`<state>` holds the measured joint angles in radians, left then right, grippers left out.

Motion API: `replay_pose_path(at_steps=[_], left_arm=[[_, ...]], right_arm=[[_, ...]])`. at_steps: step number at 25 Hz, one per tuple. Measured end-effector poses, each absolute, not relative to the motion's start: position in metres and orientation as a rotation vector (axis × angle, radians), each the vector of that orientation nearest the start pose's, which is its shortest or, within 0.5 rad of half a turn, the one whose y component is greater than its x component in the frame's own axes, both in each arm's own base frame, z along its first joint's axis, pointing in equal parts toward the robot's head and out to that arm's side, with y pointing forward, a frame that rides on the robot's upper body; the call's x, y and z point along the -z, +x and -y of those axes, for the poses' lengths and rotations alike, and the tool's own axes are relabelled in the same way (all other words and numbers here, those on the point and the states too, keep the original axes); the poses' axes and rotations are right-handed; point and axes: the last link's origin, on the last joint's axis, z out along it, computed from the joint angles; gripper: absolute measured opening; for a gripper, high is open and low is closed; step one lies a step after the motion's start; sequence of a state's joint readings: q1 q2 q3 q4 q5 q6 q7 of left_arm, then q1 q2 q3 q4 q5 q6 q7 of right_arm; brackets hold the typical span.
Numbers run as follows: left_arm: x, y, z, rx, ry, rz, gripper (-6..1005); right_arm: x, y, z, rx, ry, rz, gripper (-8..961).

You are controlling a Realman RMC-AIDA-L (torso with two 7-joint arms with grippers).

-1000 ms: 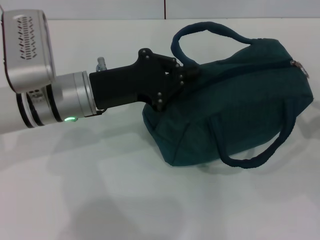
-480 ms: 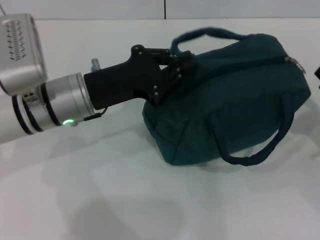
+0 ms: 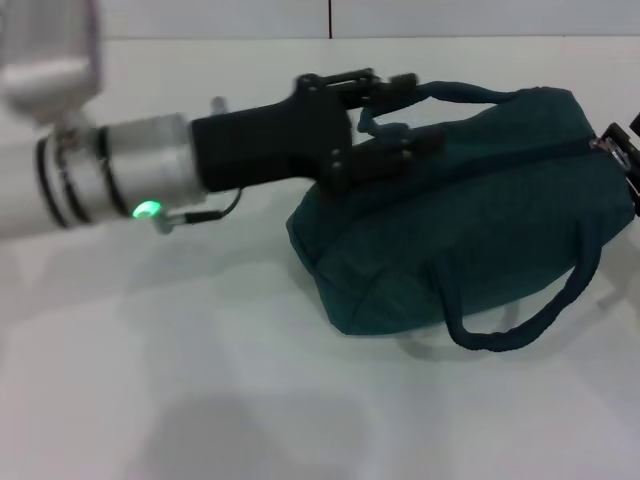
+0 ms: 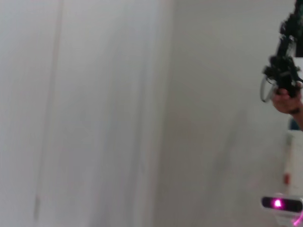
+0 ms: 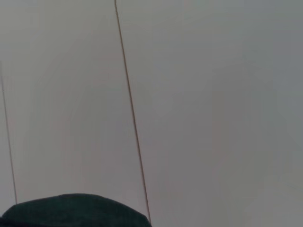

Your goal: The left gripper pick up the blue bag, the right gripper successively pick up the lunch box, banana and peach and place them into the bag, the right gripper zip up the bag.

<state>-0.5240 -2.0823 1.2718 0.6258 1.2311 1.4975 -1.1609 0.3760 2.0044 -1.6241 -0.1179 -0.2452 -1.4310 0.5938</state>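
Observation:
A dark blue-green bag (image 3: 470, 230) lies on its side on the white table (image 3: 200, 380), its zip line running along the top to a metal pull (image 3: 603, 143) at the far right. My left gripper (image 3: 385, 112) reaches in from the left and is opening at the bag's upper handle (image 3: 470, 93), the strap still raised. The lower handle (image 3: 520, 320) hangs loose at the front. A small part of my right gripper (image 3: 630, 150) shows at the right edge, next to the zip pull. The bag's top also shows in the right wrist view (image 5: 71, 210). Lunch box, banana and peach are out of view.
The table's far edge meets a pale wall (image 3: 450, 18). The left wrist view shows a wall, a distant hand holding a dark device (image 4: 283, 80), and a device with a pink light.
My left gripper has turned, risen and shifted right, and the upper handle has sunk lower. The bag has shifted slightly right. My right gripper has come into view at the right edge.

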Motion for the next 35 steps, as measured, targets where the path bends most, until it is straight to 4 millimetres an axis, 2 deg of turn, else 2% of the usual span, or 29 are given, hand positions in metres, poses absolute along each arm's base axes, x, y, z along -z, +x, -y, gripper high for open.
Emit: replay_pose_path(at_steps=[1,4,8,12,15,26,31,34,35], left_arm=[[0.033,-0.154,-0.345,1.169,-2.762,0.295,409],[0.042,-0.138,-0.359,1.056,-2.845,0.373,646],[0.055,-0.117,-0.373,0.903,-2.929,0.431,659],[0.063,-0.102,-0.38,0.847,-2.943,0.481,666],[0.068,-0.101,-0.383,0.809,-2.938,0.499,667],[0.074,-0.107,-0.38,0.74,-2.944,0.426,556],[0.074,-0.112,-0.376,0.758,-2.95,0.381,324],[0.073,-0.112,-0.373,0.778,-2.956,0.363,131],[0.072,-0.112,-0.373,0.786,-2.952,0.357,114]], right_arm=[[-0.004,0.318,-0.3,-1.016,-1.913,-0.517,405],[-0.003,0.316,-0.301,-1.021,-1.915,-0.514,405],[-0.001,0.313,-0.301,-1.029,-1.931,-0.505,404],[0.001,0.31,-0.3,-1.041,-1.942,-0.499,404],[0.001,0.308,-0.301,-1.049,-1.949,-0.494,404],[0.004,0.304,-0.303,-1.061,-1.964,-0.491,404],[0.001,0.31,-0.295,-1.061,-1.941,-0.504,403],[-0.001,0.313,-0.289,-1.069,-1.932,-0.499,403],[-0.001,0.314,-0.286,-1.073,-1.93,-0.497,403]])
